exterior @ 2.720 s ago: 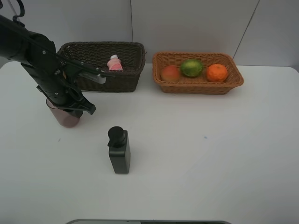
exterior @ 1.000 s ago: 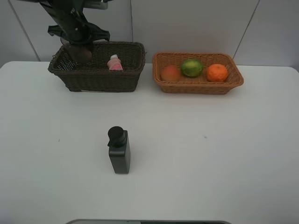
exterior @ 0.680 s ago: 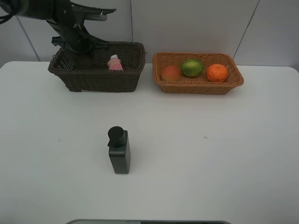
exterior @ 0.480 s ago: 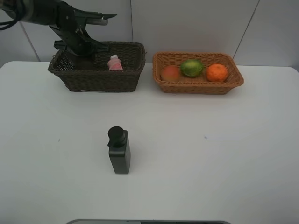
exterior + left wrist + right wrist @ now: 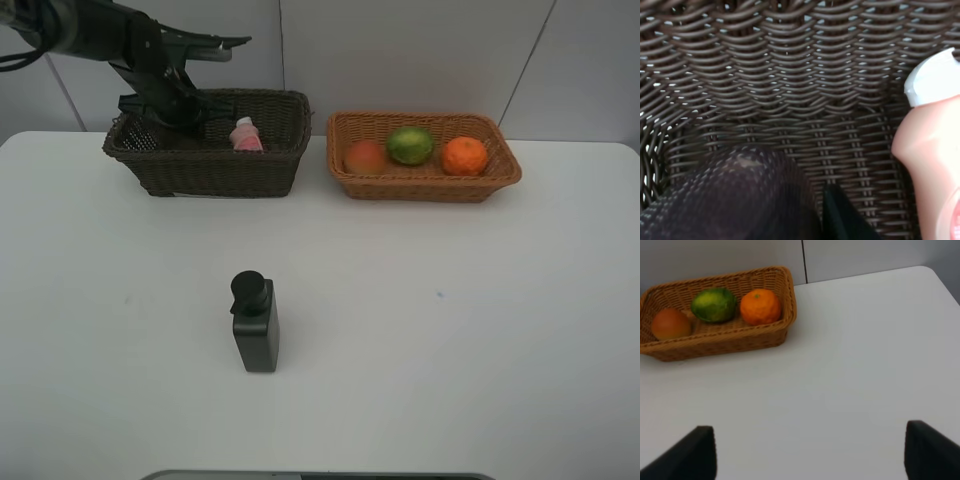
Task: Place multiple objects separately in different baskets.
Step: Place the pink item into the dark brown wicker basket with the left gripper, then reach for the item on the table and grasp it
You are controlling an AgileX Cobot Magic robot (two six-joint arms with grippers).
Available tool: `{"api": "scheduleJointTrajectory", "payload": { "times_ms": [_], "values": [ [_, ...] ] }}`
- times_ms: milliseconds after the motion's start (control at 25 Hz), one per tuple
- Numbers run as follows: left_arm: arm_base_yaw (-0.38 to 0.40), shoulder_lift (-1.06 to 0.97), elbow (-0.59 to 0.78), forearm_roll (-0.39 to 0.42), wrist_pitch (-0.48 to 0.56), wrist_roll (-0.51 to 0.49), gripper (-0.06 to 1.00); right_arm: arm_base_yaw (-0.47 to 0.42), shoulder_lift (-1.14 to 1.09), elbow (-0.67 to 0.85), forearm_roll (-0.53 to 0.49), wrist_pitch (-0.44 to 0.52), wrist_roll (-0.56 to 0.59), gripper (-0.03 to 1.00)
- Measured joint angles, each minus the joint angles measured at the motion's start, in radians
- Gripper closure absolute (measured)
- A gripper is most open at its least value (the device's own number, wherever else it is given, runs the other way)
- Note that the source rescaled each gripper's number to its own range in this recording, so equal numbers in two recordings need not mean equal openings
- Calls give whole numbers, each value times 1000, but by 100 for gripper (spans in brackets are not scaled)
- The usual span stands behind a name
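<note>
- Left gripper (image 5: 172, 108) sits down inside the dark brown basket (image 5: 250, 175), at its left end; its jaws are pressed together on the purplish-brown cup (image 5: 725, 200), which the left wrist view shows close up against the basket's woven floor.
- Right gripper (image 5: 810, 452) shows only in the right wrist view, as two dark fingertips (image 5: 695, 450) spread well apart over bare white table (image 5: 450, 330), with nothing between them.
- Dark brown basket stands at the back left of the table, just beside the light tan basket (image 5: 430, 185) to its right; the two do not touch.
- Light tan basket holds three fruits in a row: the reddish-orange fruit (image 5: 365, 157) on the left, the green fruit (image 5: 410, 146) in the middle, the orange (image 5: 465, 156) on the right.
- Black pump bottle (image 5: 256, 323) stands upright alone on the table, well apart from both baskets, toward the front.
- Pink bottle (image 5: 245, 136) with a white cap lies in the dark basket near its middle, just beside the cup.
</note>
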Motion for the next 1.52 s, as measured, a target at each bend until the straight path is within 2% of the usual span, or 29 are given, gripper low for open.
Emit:
{"api": "scheduleJointTrajectory", "payload": {
  "times_ms": [80,280,400,640,840,1240,1320,1440,1520],
  "values": [
    [0,0,0,-1,0,0,85,0,0,0,0,0,0,34],
    [0,-16,0,-2,2,0,34,0,0,0,0,0,0,34],
    [0,-44,0,-4,27,0,19,0,0,0,0,0,0,34],
    [-12,-127,0,-5,140,0,16,0,0,0,0,0,0,34],
    [-61,-205,0,-6,266,2,16,0,0,0,0,0,0,34],
    [-252,-314,8,-24,489,4,15,0,0,0,0,0,0,34],
    [-289,-336,43,-29,499,-5,11,0,0,0,0,0,0,34],
    [-334,-383,126,-36,494,-36,-1,0,0,0,0,0,0,34],
    [-363,-413,185,-36,479,-62,-4,0,0,0,0,0,0,34]
  ]
}}
